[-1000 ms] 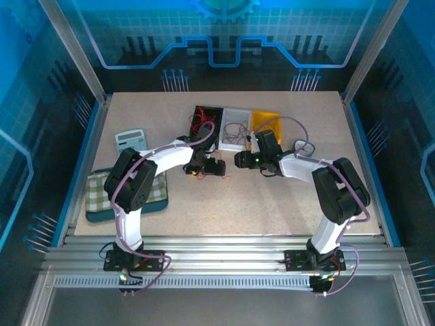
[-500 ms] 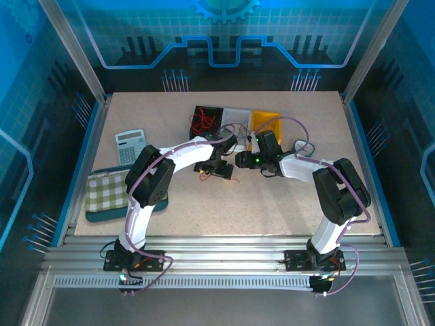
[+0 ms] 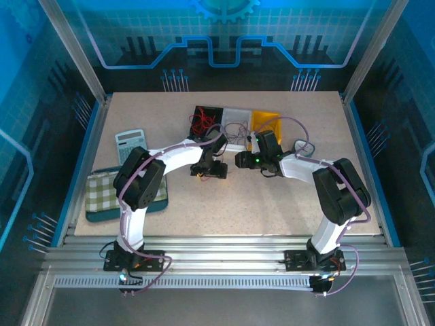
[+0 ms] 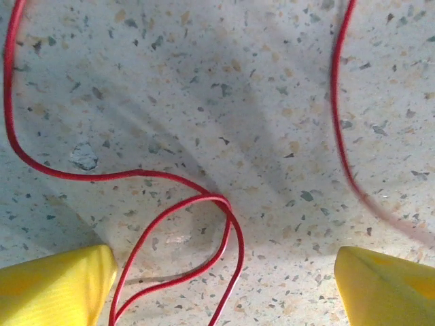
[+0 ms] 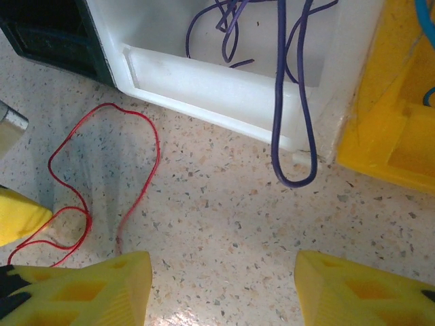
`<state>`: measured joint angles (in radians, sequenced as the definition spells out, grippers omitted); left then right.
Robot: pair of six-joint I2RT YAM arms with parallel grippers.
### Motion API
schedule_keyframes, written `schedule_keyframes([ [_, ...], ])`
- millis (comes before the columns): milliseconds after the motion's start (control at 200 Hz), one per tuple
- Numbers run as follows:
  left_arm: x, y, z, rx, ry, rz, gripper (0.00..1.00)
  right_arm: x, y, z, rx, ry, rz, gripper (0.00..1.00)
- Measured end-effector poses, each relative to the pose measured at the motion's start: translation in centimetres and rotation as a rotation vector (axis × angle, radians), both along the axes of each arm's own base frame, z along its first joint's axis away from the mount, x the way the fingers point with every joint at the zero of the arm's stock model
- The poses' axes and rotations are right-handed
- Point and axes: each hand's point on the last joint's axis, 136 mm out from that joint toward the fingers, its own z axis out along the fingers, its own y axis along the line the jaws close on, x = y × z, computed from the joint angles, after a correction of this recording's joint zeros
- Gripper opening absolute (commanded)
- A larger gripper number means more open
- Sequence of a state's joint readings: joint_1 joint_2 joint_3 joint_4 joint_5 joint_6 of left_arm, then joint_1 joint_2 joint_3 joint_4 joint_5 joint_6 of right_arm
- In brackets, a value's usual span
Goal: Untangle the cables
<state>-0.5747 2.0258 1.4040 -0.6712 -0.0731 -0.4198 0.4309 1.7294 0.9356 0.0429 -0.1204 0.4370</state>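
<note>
While the left gripper (image 4: pixel 221 285) straddles the thin red looped wire (image 4: pixel 122 174), jaws wide, just in front of the black plastic bin (image 5: pixel 204 81), pinching at the crossing risks cinching the loop. Right gripper (image 5: pixel 221 285) spread, empty; thin purple wire (image 5: pixel 275 122) draped over white bin wall may snag.

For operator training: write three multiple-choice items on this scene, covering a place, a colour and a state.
1. The red wire lies: A in the yellow tray; B on the table; C on the calculator.
2. The wire hanging over the white tray's rim is: A purple; B green; C orange.
3. The right gripper is: A shut on a wire; B open, empty; C shut on the cloth.
B, it curls on the bare table; A, the purple wire droops over the rim; B, its fingers stand apart, nothing between.
</note>
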Motion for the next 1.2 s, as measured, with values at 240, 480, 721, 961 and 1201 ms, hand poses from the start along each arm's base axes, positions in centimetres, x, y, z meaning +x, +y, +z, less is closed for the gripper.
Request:
schedule_keyframes([
  [240,0.0,-0.2,0.2,-0.017,-0.001,-0.005,0.86,-0.1,0.1,0.0,0.004,0.002,0.005,0.58],
  [480,0.0,-0.5,0.5,-0.048,-0.001,-0.024,0.88,-0.2,0.1,-0.1,-0.005,0.004,0.017,0.57],
  [721,-0.1,-0.9,0.6,-0.070,0.008,-0.034,0.88,-0.7,-0.8,-2.0,-0.095,0.068,0.026,0.55],
  [961,0.1,-0.9,0.7,-0.092,0.017,-0.027,0.88,-3.4,0.4,-3.9,-0.224,0.103,0.154,0.54],
  [1201,0.3,-1.1,0.8,-0.112,0.029,-0.023,0.88,-5.5,2.3,-4.0,-0.231,0.068,0.289,0.54],
])
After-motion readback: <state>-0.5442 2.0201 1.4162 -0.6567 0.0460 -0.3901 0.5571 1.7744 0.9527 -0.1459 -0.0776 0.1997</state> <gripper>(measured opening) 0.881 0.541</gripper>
